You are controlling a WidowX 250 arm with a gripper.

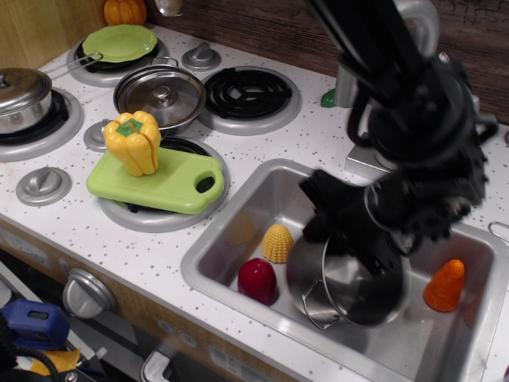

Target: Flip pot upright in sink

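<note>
The shiny steel pot (343,288) is in the sink (253,208), tilted, with its open mouth turned up and toward the camera. One wire loop handle (315,309) hangs at its front. My black gripper (343,232) is at the pot's upper back rim and looks shut on it; the fingertips are partly hidden by the wrist. The arm reaches down from the top right and covers most of the grey faucet (420,17).
In the sink a yellow corn (277,243) and a red vegetable (258,280) lie just left of the pot, and an orange carrot (444,285) stands to its right. On the stove are a green cutting board (171,183) with a yellow pepper (134,142), and a lidded pot (161,94).
</note>
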